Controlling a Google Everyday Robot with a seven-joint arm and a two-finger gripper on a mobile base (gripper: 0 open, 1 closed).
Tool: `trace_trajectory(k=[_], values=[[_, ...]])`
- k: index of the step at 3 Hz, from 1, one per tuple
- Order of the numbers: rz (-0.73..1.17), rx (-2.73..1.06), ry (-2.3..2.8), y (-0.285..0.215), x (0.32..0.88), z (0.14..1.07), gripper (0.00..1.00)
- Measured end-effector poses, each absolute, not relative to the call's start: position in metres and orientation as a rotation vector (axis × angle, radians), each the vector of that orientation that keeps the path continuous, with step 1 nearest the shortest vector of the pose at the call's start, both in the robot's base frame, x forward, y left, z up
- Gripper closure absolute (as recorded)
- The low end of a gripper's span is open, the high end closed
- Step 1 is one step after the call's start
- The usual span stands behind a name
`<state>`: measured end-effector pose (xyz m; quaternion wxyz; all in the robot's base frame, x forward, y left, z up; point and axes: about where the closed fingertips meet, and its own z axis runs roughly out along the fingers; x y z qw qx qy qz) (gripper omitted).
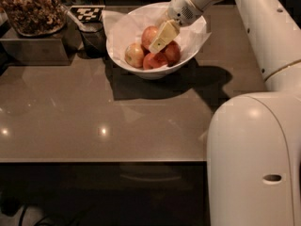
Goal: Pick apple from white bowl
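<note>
The white bowl (156, 73), lined with crinkled white paper, stands at the back middle of the brown table. It holds four apples. The apple (148, 34), the largest, orange-red with a lighter blush, lies at the back of the heap. A paler yellow-tan apple (134, 55) lies to the left, and two smaller deep red apples (154, 61) (172, 52) lie to the front and right. My gripper (161, 37) reaches down into the bowl from the upper right. Its cream tip is right against the large apple's right side and covers part of it.
A clear container of brown snacks (30, 8) sits on a metal box (33, 50) at the back left. A checkered marker (87, 13) and a dark cup (94, 39) stand just left of the bowl. My white body (254, 159) fills the front right.
</note>
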<state>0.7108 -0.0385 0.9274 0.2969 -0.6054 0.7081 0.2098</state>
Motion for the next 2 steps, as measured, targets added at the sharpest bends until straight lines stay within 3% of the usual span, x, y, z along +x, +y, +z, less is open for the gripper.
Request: trace_trajectory(k=[1, 2], values=[[0.56, -1.605, 1.892, -0.0326, 0.7166, 0.9217, 0.23], [0.567, -1.597, 1.902, -0.0292, 0.7199, 0.9162, 0.3]])
